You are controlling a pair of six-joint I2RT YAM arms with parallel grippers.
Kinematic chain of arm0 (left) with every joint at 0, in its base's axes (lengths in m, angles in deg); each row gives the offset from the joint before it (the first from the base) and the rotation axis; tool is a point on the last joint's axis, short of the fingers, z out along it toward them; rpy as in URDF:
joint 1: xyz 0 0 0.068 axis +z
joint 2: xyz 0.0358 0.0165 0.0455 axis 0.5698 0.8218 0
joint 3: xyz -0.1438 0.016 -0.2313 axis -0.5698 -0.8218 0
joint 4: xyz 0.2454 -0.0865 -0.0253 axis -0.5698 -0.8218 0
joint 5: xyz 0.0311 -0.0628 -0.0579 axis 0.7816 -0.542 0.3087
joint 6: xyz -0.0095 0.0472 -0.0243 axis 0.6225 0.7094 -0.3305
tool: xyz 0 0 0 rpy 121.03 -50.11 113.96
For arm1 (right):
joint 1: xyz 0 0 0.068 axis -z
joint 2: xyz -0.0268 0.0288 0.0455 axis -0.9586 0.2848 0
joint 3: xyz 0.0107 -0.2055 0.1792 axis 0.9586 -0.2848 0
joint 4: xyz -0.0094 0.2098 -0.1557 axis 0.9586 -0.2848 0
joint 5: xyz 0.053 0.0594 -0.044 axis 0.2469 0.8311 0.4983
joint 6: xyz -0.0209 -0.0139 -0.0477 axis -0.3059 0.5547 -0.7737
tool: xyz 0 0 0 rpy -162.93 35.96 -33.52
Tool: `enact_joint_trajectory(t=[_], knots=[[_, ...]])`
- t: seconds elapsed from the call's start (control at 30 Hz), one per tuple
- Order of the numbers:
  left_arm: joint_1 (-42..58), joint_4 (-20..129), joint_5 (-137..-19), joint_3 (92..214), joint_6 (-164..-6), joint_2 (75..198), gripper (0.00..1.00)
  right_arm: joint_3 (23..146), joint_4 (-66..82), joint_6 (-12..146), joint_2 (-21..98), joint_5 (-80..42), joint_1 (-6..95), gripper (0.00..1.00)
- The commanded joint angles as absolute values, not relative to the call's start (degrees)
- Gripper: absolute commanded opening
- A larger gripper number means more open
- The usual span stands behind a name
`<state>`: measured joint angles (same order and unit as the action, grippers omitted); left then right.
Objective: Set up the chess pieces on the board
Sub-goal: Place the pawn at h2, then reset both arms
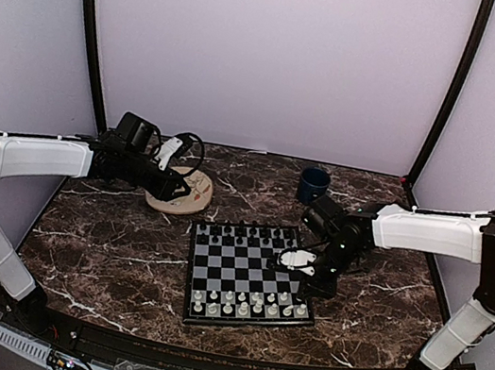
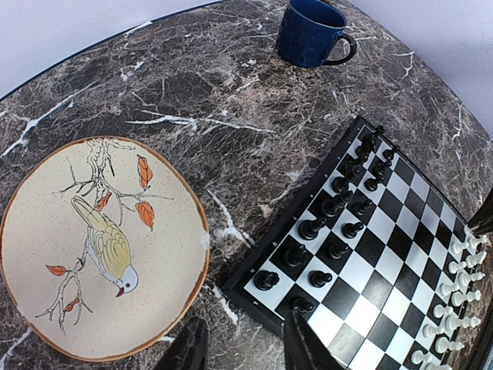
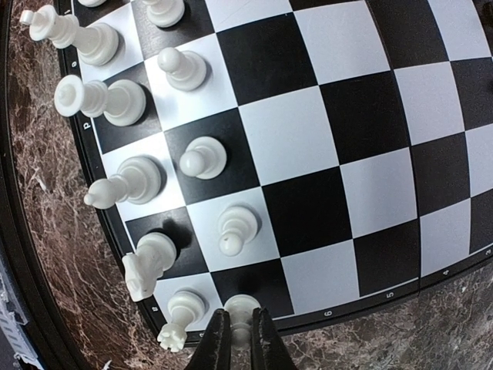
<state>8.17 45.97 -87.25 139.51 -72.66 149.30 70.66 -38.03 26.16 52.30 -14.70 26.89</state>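
Note:
The board (image 1: 247, 267) lies mid-table. Black pieces (image 1: 243, 235) fill its two far rows and white pieces (image 1: 245, 305) its two near rows. My right gripper (image 1: 313, 291) is at the board's near right corner. In the right wrist view this gripper (image 3: 240, 341) is shut on a white pawn (image 3: 243, 308) that stands on a dark edge square of the board (image 3: 323, 139), next to a white rook (image 3: 181, 316). My left gripper (image 1: 177, 190) hovers over the plate; in its wrist view it (image 2: 243, 351) is open and empty, by the board's corner (image 2: 400, 231) with black pieces (image 2: 331, 208).
A round beige plate with a bird picture (image 1: 201, 186) lies left of the board, and it also shows in the left wrist view (image 2: 46, 208). A dark blue cup (image 1: 314, 184) stands behind the board, also seen from the left wrist (image 2: 312, 31).

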Motion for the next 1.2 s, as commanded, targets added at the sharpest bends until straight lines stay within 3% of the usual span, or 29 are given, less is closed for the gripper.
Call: enact_joint_trajectory(t=[0.0, 0.5, 0.9, 1.0, 1.17], knots=[[8.08, 45.53, -87.92, 140.77, -72.87, 147.42, 0.36, 70.62, -36.91, 26.15, 53.6, -14.61, 26.35, 0.11], [8.06, 45.55, -87.51, 140.63, -72.86, 147.78, 0.36, 73.04, -38.83, 26.96, 51.15, -14.5, 26.99, 0.26], [8.05, 46.06, -85.34, 139.59, -71.55, 146.8, 0.37, 74.14, -34.86, 28.84, 40.76, -12.78, 38.79, 0.3], [8.08, 44.19, -83.56, 140.74, -71.96, 146.13, 0.41, 72.37, -30.23, 31.37, 37.1, -14.63, 42.47, 0.34], [8.09, 38.52, -83.75, 143.85, -73.15, 144.4, 0.59, 71.79, -25.16, 34.96, 31.63, -16.41, 48.57, 0.42]])
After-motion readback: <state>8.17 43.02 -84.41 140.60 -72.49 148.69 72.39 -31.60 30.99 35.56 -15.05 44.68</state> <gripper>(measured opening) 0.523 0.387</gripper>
